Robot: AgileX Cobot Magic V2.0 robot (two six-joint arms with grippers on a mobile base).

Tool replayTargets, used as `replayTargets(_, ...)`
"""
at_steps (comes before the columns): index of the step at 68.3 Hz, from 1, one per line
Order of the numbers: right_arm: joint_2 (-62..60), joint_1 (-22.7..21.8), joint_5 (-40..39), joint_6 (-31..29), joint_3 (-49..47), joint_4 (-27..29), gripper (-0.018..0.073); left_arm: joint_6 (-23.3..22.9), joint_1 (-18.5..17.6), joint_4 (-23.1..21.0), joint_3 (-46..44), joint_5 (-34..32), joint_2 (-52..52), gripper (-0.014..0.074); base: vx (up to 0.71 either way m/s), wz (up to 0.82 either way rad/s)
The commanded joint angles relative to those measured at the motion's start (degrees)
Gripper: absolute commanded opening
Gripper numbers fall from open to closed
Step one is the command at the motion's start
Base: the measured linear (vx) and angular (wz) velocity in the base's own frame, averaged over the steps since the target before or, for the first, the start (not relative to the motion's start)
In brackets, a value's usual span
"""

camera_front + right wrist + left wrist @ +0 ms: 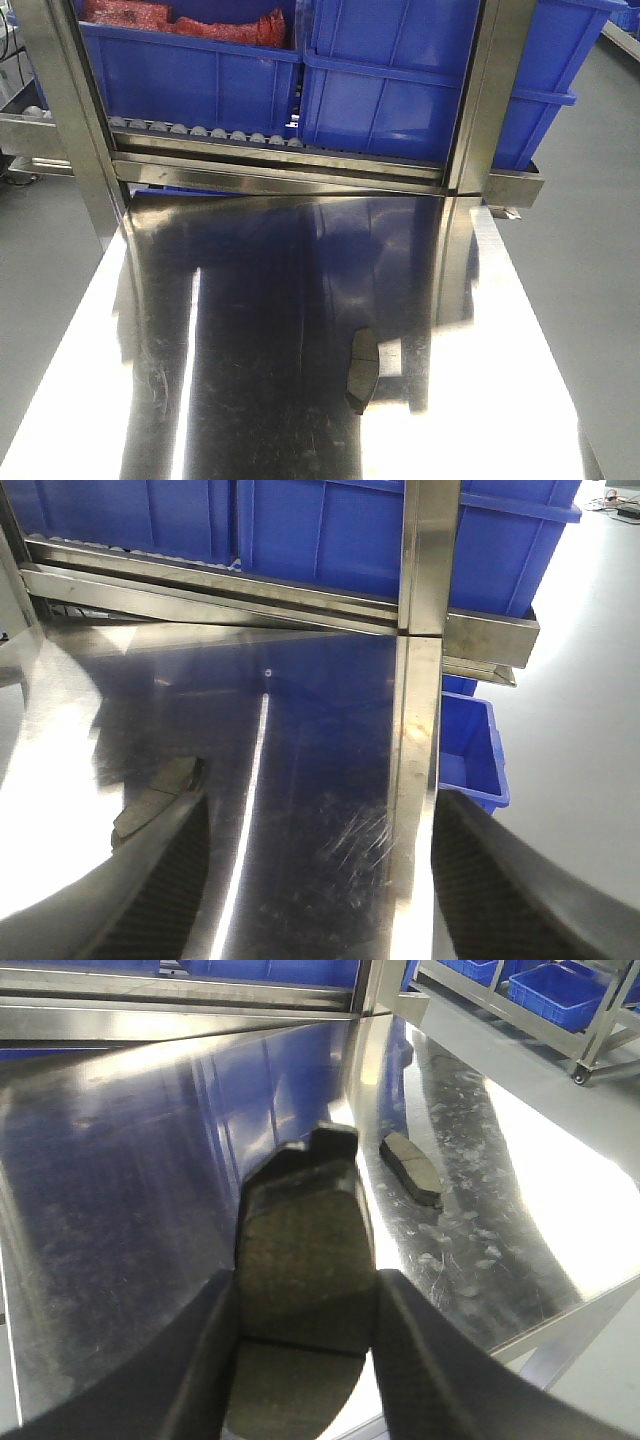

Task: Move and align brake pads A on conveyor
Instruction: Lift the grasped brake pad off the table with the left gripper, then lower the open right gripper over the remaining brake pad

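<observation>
Your left gripper is clamped on the held brake pad, its grey-brown friction face toward the camera, above the shiny steel tabletop. To its right a second brake pad lies flat on the steel. Your right gripper hangs with jaws spread wide, facing the blue bins.

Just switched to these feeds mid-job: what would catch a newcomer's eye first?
The left wrist view is filled by a brake pad clamped in the left gripper, grey-brown face toward the camera, over the shiny steel tabletop. A second brake pad lies loose on that tabletop, slightly right of centre, and blue bins sit on the roller rack behind. The right gripper hangs open and empty.
</observation>
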Motion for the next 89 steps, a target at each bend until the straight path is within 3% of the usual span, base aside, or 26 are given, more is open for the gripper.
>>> replayTargets(1, 0.8, 0.0, -4.6, -0.6, -1.3, -0.5, 0.0466, -0.5, -0.2, -0.8, -1.6, -5.2, 0.5, -0.0006, 0.0, 0.0)
replayTargets(30, 3.2, 0.0, -4.3, -0.6, -2.7, 0.6, 0.0464, -0.5, -0.2, -0.8, -1.6, -5.2, 0.5, -0.0006, 0.0, 0.0)
replayTargets(40, 14.0, 0.0, -2.6, -0.4, -6.7, 1.4, 0.0449, -0.5, -0.2, -0.8, -1.6, -5.1, 0.5, -0.0006, 0.0, 0.0)
replayTargets(64, 44.7, 0.0, 1.6, -0.4, -19.0, 9.7, 0.0449, -0.5, -0.2, -0.8, -1.6, -5.1, 0.5, -0.0006, 0.0, 0.0)
replayTargets(89, 72.7, 0.3, 8.6, 2.5, -31.6, 10.9, 0.0449, -0.5, -0.2, -0.8, -1.6, -5.1, 0.5, -0.0006, 0.0, 0.0)
